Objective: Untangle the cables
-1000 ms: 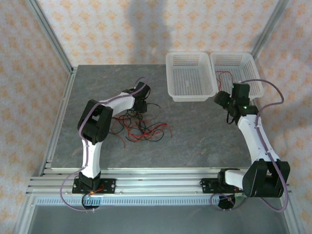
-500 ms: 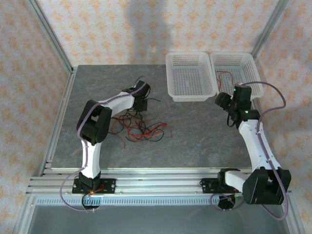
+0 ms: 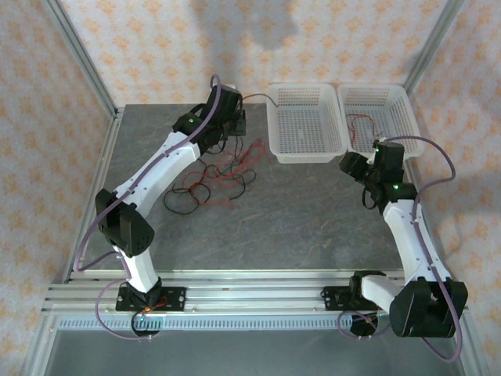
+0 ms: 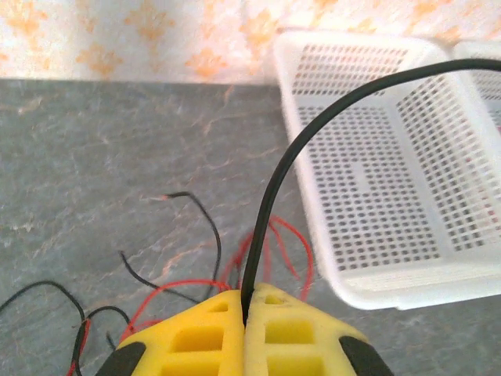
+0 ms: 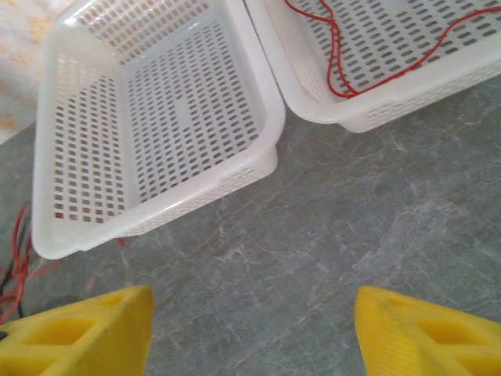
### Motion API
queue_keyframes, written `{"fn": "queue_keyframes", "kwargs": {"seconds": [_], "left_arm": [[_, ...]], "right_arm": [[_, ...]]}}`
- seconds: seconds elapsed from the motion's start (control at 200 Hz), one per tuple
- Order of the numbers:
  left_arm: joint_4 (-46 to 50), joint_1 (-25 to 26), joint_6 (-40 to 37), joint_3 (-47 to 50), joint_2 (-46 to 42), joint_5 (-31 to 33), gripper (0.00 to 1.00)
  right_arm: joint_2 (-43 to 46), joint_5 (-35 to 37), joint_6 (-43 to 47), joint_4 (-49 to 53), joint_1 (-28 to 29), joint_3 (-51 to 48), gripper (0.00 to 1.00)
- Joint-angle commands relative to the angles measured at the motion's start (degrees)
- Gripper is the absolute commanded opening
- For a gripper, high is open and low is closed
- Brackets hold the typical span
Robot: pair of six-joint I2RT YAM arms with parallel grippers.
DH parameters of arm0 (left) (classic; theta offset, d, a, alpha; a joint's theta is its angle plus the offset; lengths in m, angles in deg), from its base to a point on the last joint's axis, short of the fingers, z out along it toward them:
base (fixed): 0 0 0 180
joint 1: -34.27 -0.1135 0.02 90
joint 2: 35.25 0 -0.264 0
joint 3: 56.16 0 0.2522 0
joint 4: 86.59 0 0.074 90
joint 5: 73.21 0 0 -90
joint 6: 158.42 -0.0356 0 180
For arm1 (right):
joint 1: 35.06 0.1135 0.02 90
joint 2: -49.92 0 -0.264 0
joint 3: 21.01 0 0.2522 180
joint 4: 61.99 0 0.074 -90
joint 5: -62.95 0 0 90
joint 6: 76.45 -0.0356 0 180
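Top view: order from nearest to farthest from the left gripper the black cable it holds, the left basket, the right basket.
1. The black cable, pinched in the left gripper.
2. The left basket, just to its right.
3. The right basket, farther right.

arms point(image 3: 156, 168): white links, black joints | cables point(image 3: 452, 160): purple | tool fingers point(image 4: 196, 337): yellow, pocketed

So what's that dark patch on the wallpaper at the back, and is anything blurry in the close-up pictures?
Top external: a soft-edged shadow on the back wall; the table is evenly lit, no glare. Left wrist: the left jaws look soft at the bottom edge, the black wire they pinch is crisp. Right wrist: the right jaws blur in the corners; the red wire is sharp.
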Motion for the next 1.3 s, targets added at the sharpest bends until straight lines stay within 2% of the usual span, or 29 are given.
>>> {"fn": "queue_keyframes", "kwargs": {"seconds": [0.0,0.135,0.205,0.38,0.531,0.656,0.776,0.916,1.126,1.296], "left_arm": [[5.97,1.17,0.07,-5.7,-0.15,0.76,0.0],[8.06,2.75,0.04,-10.26,-0.14,0.27,0.0],[8.6,3.56,0.12,-11.03,-0.62,0.23,0.0],[8.63,5.16,0.74,-10.49,-2.57,0.71,0.0],[8.37,6.29,1.09,-10.29,-4.17,0.63,0.0],[8.19,7.18,1.15,-10.31,-5.45,0.38,0.0],[8.04,7.83,1.22,-10.38,-6.57,0.35,0.0],[8.01,8.25,1.18,-11.22,-7.5,0.23,0.0],[6.5,8.25,0.5,-13.8,-6.96,0.8,0.0],[4.97,8.25,-0.22,-19.57,-2.7,0.62,0.0]], "right_arm": [[2.43,-4.88,0.66,-3.16,0.32,-1.41,0.68],[4.59,-14.45,1.74,-7.08,1.97,-2.41,0.68],[4.74,-16.85,0.69,-9.26,4.73,-2.35,0.68],[0.55,-14.25,-5.94,-16.5,17.1,-2.14,0.67],[-8.7,-9.88,-12.44,-23.45,27.11,-1.05,0.62],[-17.66,-7.41,-16.37,-27.05,32.42,1.36,0.61],[-23.55,-7.23,-19.49,-31.64,34.71,1.96,0.59],[-26.56,-5.63,-21.04,-33.44,35.48,1.15,0.59],[-25.06,-3.73,-22.35,-35.07,35.57,-4.64,0.59],[-21.26,-1.79,-23.52,-35.81,35.66,-11.55,0.59]]}}
